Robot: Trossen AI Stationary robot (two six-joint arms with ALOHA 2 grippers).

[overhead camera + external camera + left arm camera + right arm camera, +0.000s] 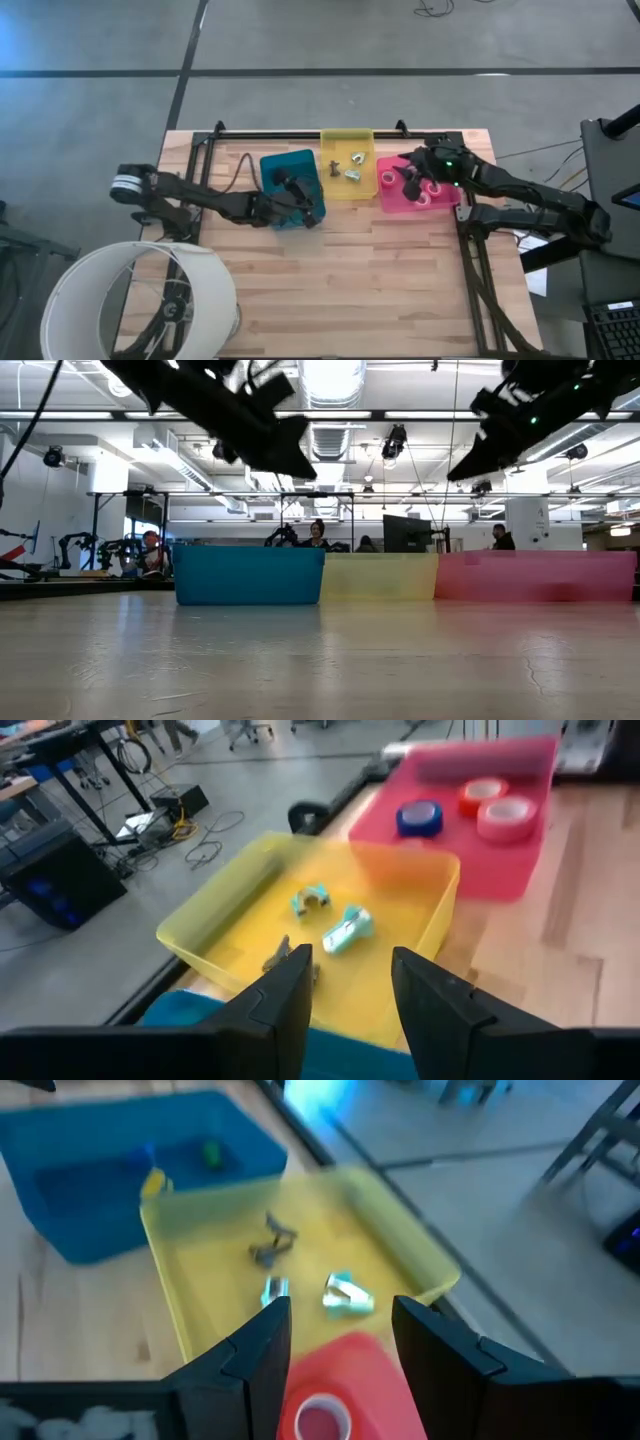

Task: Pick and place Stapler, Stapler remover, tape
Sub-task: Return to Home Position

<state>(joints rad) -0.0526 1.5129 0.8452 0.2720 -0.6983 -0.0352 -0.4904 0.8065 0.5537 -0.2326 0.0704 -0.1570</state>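
Observation:
Three bins stand in a row at the table's far side: blue (285, 165), yellow (347, 175) and pink (400, 200). The tape rolls lie in the pink bin: a dark blue one (418, 817), a red one (483, 792) and a pink one (507, 815). Pale teal staple removers (347, 928) lie in the yellow bin. My left gripper (350, 960) hangs open above the blue bin (312, 212), with nothing between its fingers. My right gripper (338, 1310) hangs open above the pink bin (408, 178), over a red roll (320, 1415). No stapler can be made out.
Small yellow (152, 1180) and green (210, 1152) things lie in the blue bin. A white lampshade-like ring (140, 300) stands at the near left corner. Bare wooden tabletop (360, 290) stretches in front of the bins. People sit in the room behind (318, 535).

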